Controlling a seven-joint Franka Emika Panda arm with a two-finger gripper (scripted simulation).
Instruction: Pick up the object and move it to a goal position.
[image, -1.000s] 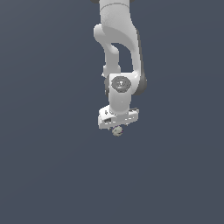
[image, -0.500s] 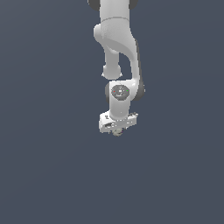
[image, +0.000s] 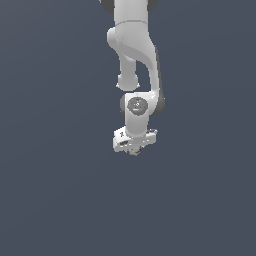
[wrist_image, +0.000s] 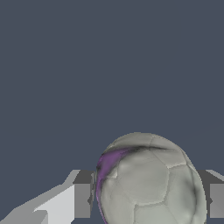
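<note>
Between wrist-view fingers (wrist_image: 83, 200), purple-smudged ball (wrist_image: 148, 179).

There is one ball (wrist_image: 148, 183), one gripper (wrist_image: 148, 201) with two fingers (wrist_image: 82, 200), and one arm (image: 134, 55).

The ball (wrist_image: 148, 183) is pale grey-beige, split into panels by thin dark lines, with soft darker shading toward its edges and a purple streak along its rim at about 10 o'clock. The end effector (wrist_image: 148, 201) shows mid-grey finger pads (wrist_image: 82, 200) on either side of the ball, with a white and light-grey body part beside one. In the exterior view the arm (image: 135, 50) is white with dark grey joint caps, and the ball (image: 134, 151) is only a tiny pale speck under it. The background is a flat slate blue-grey.
</note>
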